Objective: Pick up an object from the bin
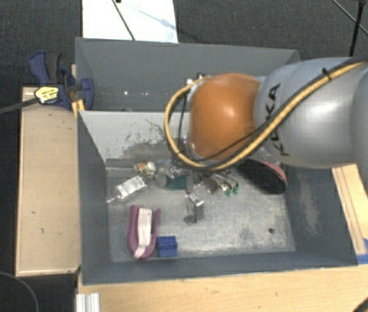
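Orange and rounded, the wrist cover (222,114) sits nearest the lens. The grey arm (330,119) runs off to the view's right, and a black-and-yellow cable (171,125) loops round the cover's left side. Below the cover the jaws point down into the bin (94,200), their tip at or just above a bare patch of floor near the middle. Whether they are open or closed cannot be told from this angle.

Closest to the jaws is a teal flat piece (176,182), just beyond them and slightly to their left in the view, partly under the wrist hardware. A small green-tipped thing (231,188) lies just to their right on the far side.

Further left of the jaws lies a silvery crumpled packet (131,187). A small brown-and-white thing (146,168) sits beyond it, toward the far wall. To the right of the jaws, a black thing with a pink edge (268,177) is partly covered by the arm.

On the near side, left of the jaws, lies a purple-and-white folded band (142,231). A blue block (166,245) rests just beside its near end, close to the bin's near wall.
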You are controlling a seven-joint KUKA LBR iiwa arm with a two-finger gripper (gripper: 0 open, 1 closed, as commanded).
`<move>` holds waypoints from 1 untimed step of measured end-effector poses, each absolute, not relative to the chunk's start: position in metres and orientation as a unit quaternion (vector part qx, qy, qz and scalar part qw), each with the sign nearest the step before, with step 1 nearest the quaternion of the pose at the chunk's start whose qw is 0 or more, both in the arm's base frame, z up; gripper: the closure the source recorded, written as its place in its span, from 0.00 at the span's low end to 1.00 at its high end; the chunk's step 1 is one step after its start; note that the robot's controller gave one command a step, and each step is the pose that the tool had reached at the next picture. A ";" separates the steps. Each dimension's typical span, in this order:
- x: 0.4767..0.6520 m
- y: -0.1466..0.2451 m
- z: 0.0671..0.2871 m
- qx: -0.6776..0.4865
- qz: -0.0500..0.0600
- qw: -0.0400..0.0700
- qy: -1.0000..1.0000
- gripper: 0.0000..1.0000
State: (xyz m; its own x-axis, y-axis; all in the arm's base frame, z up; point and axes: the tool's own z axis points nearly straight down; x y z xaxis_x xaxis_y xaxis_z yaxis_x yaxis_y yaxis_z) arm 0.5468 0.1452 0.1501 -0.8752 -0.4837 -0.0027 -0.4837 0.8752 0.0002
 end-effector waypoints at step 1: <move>0.504 0.174 0.100 -0.422 0.001 -0.001 0.907 0.00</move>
